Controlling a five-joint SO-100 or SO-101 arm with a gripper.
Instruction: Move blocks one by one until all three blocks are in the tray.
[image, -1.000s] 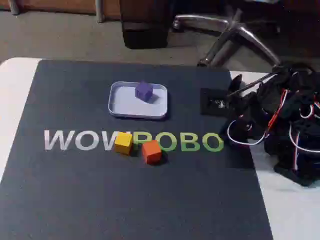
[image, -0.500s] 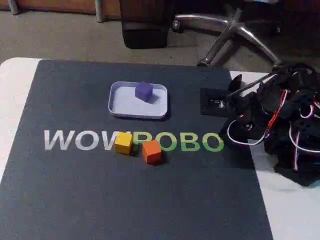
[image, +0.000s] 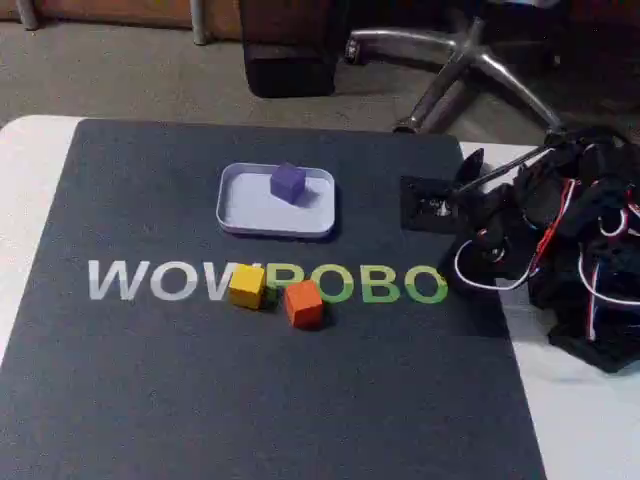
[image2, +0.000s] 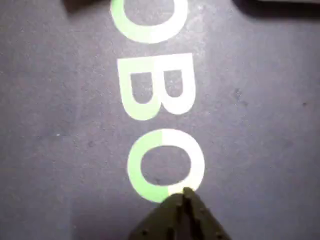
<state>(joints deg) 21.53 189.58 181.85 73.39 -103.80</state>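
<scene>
In the fixed view the pale tray (image: 250, 213) lies on the dark mat with the purple block (image: 288, 182) inside it, near its far rim. The yellow block (image: 247, 286) and the orange block (image: 303, 303) sit close together on the mat in front of the tray, on the printed lettering. My gripper (image: 426, 208) hangs folded back at the mat's right edge, well to the right of the tray and blocks. In the wrist view the gripper (image2: 183, 196) is shut, its tips meeting over a green letter O, with nothing held.
The arm's black body and red and white cables (image: 575, 260) crowd the table's right side. The white table edge (image: 30, 150) borders the mat on the left. An office chair base (image: 470, 70) stands on the floor beyond the table.
</scene>
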